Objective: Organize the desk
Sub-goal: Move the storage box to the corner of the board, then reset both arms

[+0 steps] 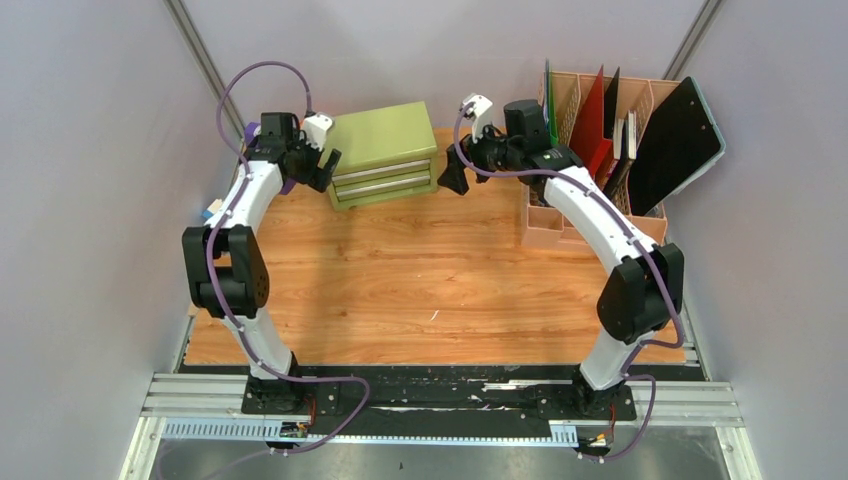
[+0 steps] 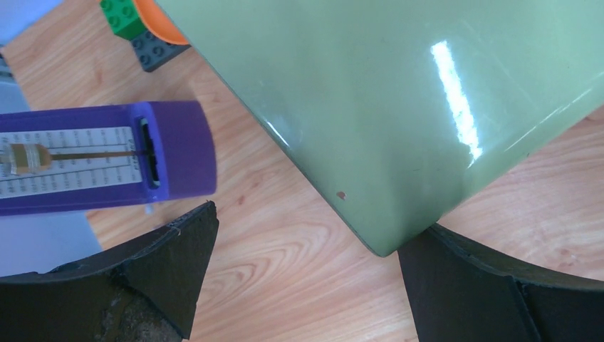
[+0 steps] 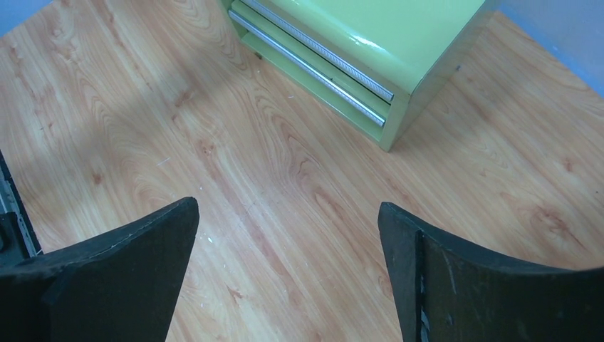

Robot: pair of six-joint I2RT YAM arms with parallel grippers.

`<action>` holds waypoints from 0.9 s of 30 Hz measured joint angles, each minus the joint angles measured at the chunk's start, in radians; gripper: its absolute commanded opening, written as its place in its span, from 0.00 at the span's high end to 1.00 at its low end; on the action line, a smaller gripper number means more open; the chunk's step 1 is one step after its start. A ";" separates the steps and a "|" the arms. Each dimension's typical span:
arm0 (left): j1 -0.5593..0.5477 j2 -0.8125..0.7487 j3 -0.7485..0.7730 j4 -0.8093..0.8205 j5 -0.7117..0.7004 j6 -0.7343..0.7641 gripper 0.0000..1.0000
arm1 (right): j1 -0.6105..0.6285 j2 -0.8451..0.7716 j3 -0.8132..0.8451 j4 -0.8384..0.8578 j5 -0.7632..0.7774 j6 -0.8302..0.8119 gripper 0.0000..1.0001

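The desk [image 1: 430,290] is an orange-brown wood-grain top with a metal rail [image 1: 440,400] at its near edge. My left gripper [image 1: 325,165] hangs open at the back left, just off the left corner of the olive-green drawer chest [image 1: 382,152]. In the left wrist view the gripper [image 2: 306,228] has only bare wood between its fingers, and the chest's corner [image 2: 377,107] lies by the right finger. My right gripper [image 1: 455,175] stands open to the right of the chest. The right wrist view shows that gripper [image 3: 288,214] over bare wood, the chest [image 3: 356,50] ahead of it.
A purple metronome [image 2: 107,157] lies left of the chest, with toy blocks [image 2: 132,28] and an orange object behind it. A tan file organizer [image 1: 600,150] with red, green and black folders and a black tablet [image 1: 675,140] stands at the back right.
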 measured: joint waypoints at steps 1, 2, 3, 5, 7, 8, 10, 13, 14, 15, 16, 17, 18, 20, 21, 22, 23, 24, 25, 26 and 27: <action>-0.003 0.008 0.011 0.000 -0.019 0.001 0.00 | 0.000 -0.011 0.000 -0.007 0.002 -0.001 0.00; -0.006 0.015 0.022 0.000 -0.039 0.002 0.00 | -0.001 -0.020 0.000 -0.011 0.003 -0.001 0.00; -0.008 0.024 0.035 0.003 -0.062 0.001 0.00 | -0.001 -0.030 0.000 -0.015 0.005 0.000 0.00; -0.010 0.043 0.058 0.010 -0.100 0.000 0.00 | -0.003 -0.048 0.000 -0.023 0.010 0.003 0.00; -0.011 0.067 0.094 0.007 -0.142 -0.006 0.00 | -0.006 -0.060 0.000 -0.028 0.011 0.008 0.00; -0.011 0.080 0.114 0.006 -0.165 -0.010 0.00 | -0.008 -0.064 0.000 -0.030 0.011 0.014 0.00; -0.011 0.094 0.134 0.008 -0.195 -0.022 0.00 | -0.012 -0.071 0.000 -0.030 0.011 0.027 0.00; -0.009 0.087 0.131 0.006 -0.206 -0.049 0.00 | -0.017 -0.084 -0.002 -0.031 0.019 0.050 0.00; -0.009 0.078 0.120 0.011 -0.207 -0.061 0.00 | -0.021 -0.090 -0.004 -0.030 0.021 0.057 0.00; -0.008 0.066 0.108 0.013 -0.207 -0.071 0.00 | -0.023 -0.098 -0.008 -0.031 0.021 0.061 0.00; -0.008 0.044 0.085 0.014 -0.205 -0.087 0.00 | -0.027 -0.109 -0.013 -0.031 0.019 0.067 0.00; -0.006 0.019 0.063 0.010 -0.201 -0.099 0.00 | -0.031 -0.120 -0.019 -0.031 0.017 0.072 0.00; -0.005 -0.003 0.045 0.007 -0.195 -0.113 0.00 | -0.035 -0.130 -0.024 -0.031 0.014 0.076 0.00; -0.002 -0.076 -0.006 -0.010 -0.172 -0.142 0.00 | -0.048 -0.161 -0.038 -0.031 0.002 0.093 0.00; 0.003 -0.113 -0.029 -0.014 -0.158 -0.158 0.00 | -0.054 -0.175 -0.043 -0.031 0.003 0.110 0.00; 0.006 -0.152 -0.053 -0.016 -0.143 -0.175 0.00 | -0.058 -0.188 -0.046 -0.029 0.014 0.129 0.00; 0.012 -0.192 -0.074 -0.022 -0.126 -0.188 0.00 | -0.061 -0.199 -0.048 -0.029 0.027 0.144 0.00; 0.018 -0.230 -0.095 -0.023 -0.109 -0.203 0.00 | -0.063 -0.208 -0.050 -0.028 0.041 0.155 0.00; 0.032 -0.285 -0.128 -0.021 -0.084 -0.223 0.00 | -0.066 -0.218 -0.054 -0.025 0.055 0.163 0.00; 0.042 -0.326 -0.151 -0.023 -0.067 -0.235 0.00 | -0.067 -0.232 -0.064 -0.021 0.070 0.170 0.00; 0.054 -0.373 -0.176 -0.019 -0.050 -0.249 0.00 | -0.068 -0.246 -0.079 -0.018 0.080 0.174 0.00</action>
